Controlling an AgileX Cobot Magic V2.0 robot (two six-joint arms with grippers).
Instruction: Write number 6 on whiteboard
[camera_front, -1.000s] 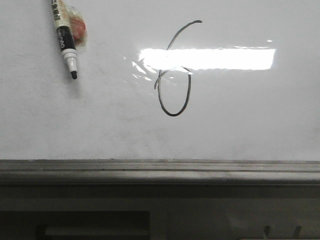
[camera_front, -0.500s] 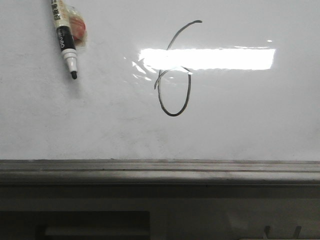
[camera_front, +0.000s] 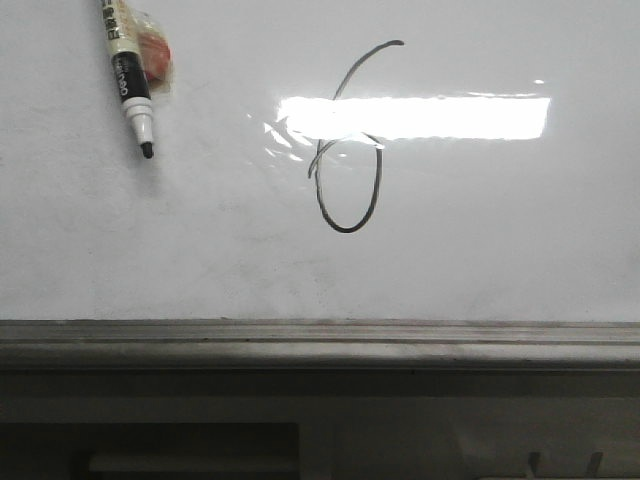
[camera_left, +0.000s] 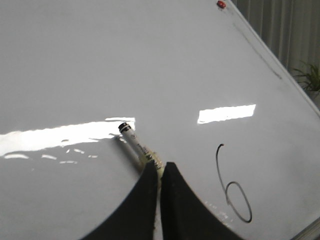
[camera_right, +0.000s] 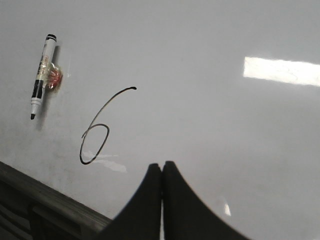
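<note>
The number 6 (camera_front: 378, 180) is drawn in thin black line on the whiteboard (camera_front: 500, 230), mid-board. It also shows in the left wrist view (camera_left: 218, 165) and the right wrist view (camera_right: 105, 107). A black-tipped marker (camera_front: 130, 80) hangs on the board left of the 6, tip down, with tape and a red piece (camera_front: 157, 55) beside it. No gripper touches it in the right wrist view (camera_right: 39, 75). My left gripper (camera_left: 159, 164) is shut; the marker (camera_left: 135, 142) shows just beyond its tips, lower end hidden. My right gripper (camera_right: 161, 165) is shut and empty, right of the 6.
A grey metal ledge (camera_front: 320, 345) runs under the board. A bright light reflection (camera_front: 415, 117) crosses the 6. A small red magnet (camera_left: 220, 4) sits near the board's far edge, and a plant (camera_left: 310, 80) stands past that edge. Neither gripper shows in the front view.
</note>
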